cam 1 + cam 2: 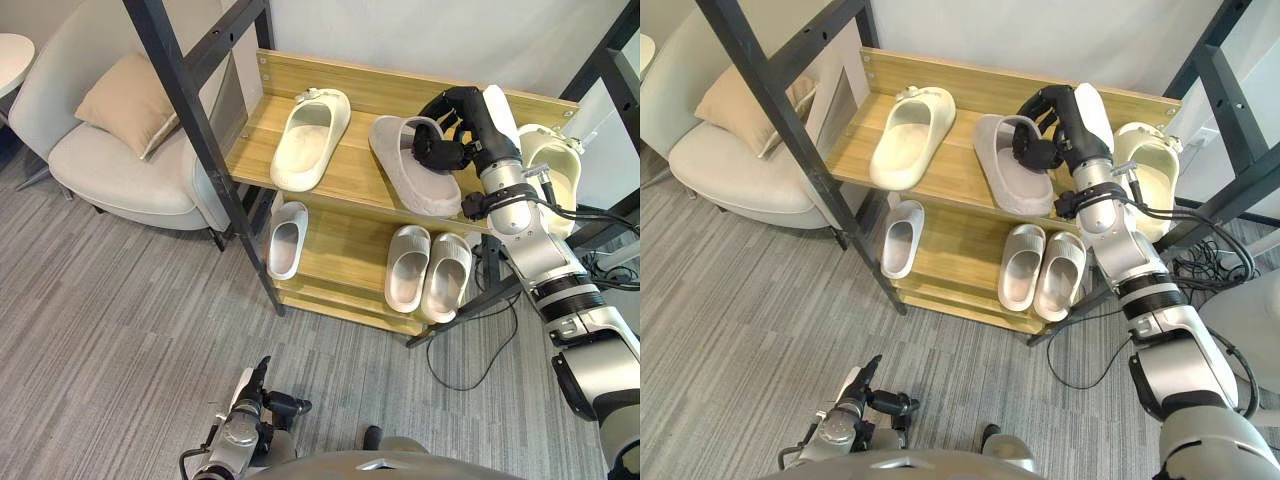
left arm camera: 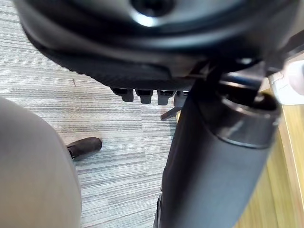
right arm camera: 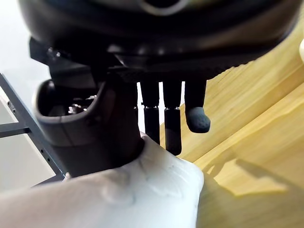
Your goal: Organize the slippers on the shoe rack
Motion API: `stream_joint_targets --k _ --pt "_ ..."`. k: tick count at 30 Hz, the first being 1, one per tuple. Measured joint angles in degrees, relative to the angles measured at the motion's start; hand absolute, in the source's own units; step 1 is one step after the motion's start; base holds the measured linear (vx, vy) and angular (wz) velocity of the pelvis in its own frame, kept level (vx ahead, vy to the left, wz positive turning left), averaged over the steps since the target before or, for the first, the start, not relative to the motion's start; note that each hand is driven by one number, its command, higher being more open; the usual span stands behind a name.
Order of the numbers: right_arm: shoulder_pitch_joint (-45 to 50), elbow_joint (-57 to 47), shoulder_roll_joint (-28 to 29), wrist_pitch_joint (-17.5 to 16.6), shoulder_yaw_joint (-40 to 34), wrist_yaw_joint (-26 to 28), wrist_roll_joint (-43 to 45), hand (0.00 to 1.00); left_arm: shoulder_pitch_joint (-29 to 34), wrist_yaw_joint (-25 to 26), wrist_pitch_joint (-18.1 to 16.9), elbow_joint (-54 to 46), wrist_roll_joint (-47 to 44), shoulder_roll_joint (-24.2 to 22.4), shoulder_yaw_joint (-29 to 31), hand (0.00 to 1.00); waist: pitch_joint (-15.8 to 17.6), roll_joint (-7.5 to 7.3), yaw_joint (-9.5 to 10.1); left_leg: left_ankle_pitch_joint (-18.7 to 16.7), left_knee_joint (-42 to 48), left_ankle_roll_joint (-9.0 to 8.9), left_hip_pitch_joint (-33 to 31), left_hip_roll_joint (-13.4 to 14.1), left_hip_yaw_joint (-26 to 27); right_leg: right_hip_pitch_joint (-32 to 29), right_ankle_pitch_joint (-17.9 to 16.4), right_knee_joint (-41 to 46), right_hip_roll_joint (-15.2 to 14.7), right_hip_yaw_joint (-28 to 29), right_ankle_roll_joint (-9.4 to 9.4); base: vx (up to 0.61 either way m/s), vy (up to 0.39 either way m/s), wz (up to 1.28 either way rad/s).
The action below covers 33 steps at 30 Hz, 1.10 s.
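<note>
The wooden shoe rack (image 1: 345,85) has two shelves. On the top shelf lies a cream slipper (image 1: 312,137), and beside it a grey slipper (image 1: 412,170). My right hand (image 1: 450,130) is at the grey slipper's strap (image 3: 142,190), fingers (image 3: 172,128) curled over it and thumb on the other side. Another cream slipper (image 1: 553,170) sits at the rack's right end, partly behind my forearm. The lower shelf holds a single white slipper (image 1: 287,238) and a white pair (image 1: 428,270). My left hand (image 1: 248,405) hangs low near the floor, fingers relaxed.
A black slanted frame post (image 1: 200,140) crosses in front of the rack's left end. A light armchair (image 1: 110,170) with a tan cushion (image 1: 130,100) stands to the left. Grey striped carpet (image 1: 120,330) spreads in front of the rack.
</note>
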Motion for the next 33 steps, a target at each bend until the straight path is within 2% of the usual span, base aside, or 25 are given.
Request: stream_joint_targets --k 4,10,16,23,33 --pt "4.7 -6.9 0.0 0.0 -0.9 0.5 -0.2 0.0 0.0 -0.1 0.2 0.0 0.0 0.0 0.1 1.0 0.0 -0.08 -0.26 0.0 0.0 0.0 0.3 0.0 0.0 0.3 0.0 0.0 0.0 0.0 0.02 0.0 0.0 0.0" --pt "11.8 -22.9 0.2 -0.1 -9.0 0.7 -0.3 0.0 -0.1 -0.6 0.9 0.3 0.2 -0.3 1.5 1.0 0.0 0.02 -0.68 0.0 0.0 -0.02 1.1 0.2 0.6 0.4 0.0 0.4 0.0 0.6 0.02 -0.01 0.001 -0.05" --pt "14.7 -35.8 1.8 -2.4 -13.8 -1.0 -0.9 0.0 -0.1 -0.9 1.3 0.8 0.3 -0.4 1.7 1.0 -0.2 0.36 -1.04 0.0 0.0 -0.04 2.2 0.6 1.8 0.6 0.1 0.7 0.2 1.8 -0.17 -0.04 0.004 -0.11" --pt "22.3 -45.8 6.8 -6.9 -12.4 0.0 -0.1 0.0 -0.4 -1.0 1.4 2.5 0.3 -1.0 1.5 1.0 -1.2 1.68 -1.12 0.0 0.0 -0.01 3.7 0.7 2.1 1.5 0.1 1.4 0.2 2.3 -0.2 -0.04 0.003 -0.04" --pt "32.4 -46.9 8.5 -7.3 0.2 9.5 5.9 0.0 -1.0 -1.1 1.4 3.4 1.4 -0.5 -1.6 1.0 -1.6 2.08 -0.94 0.4 0.0 0.07 4.0 0.8 2.1 1.4 -0.1 2.4 0.2 2.4 -0.35 -0.02 0.001 -0.01"
